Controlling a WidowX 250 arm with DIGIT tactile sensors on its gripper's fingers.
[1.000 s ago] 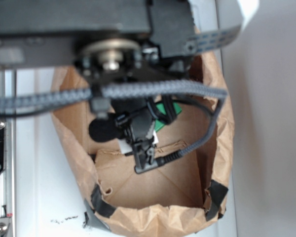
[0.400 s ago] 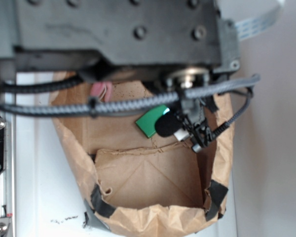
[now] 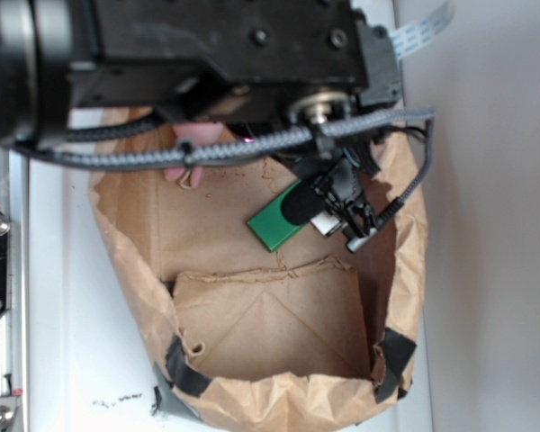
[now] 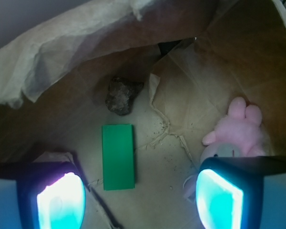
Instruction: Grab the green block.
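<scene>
The green block point(image 4: 118, 156) is a flat bright green slab lying on the brown paper floor of the bag; it also shows in the exterior view point(image 3: 274, 223). My gripper point(image 4: 140, 200) is open and empty above the bag floor, with its jaws wide apart. The block lies ahead of the gap, nearer the left finger point(image 4: 59, 200). In the exterior view the arm covers the top of the bag, and the gripper itself shows below it.
A dark brown lump point(image 4: 122, 95) lies beyond the block. A pink plush bunny point(image 4: 236, 129) sits by the right finger point(image 4: 219, 198); it also shows in the exterior view point(image 3: 182, 171). The crumpled paper bag's walls point(image 3: 126, 261) enclose everything.
The arm has moved a little to the right and come down lower. The green block went from mostly hidden under the arm to showing plainly. The block has not moved.
</scene>
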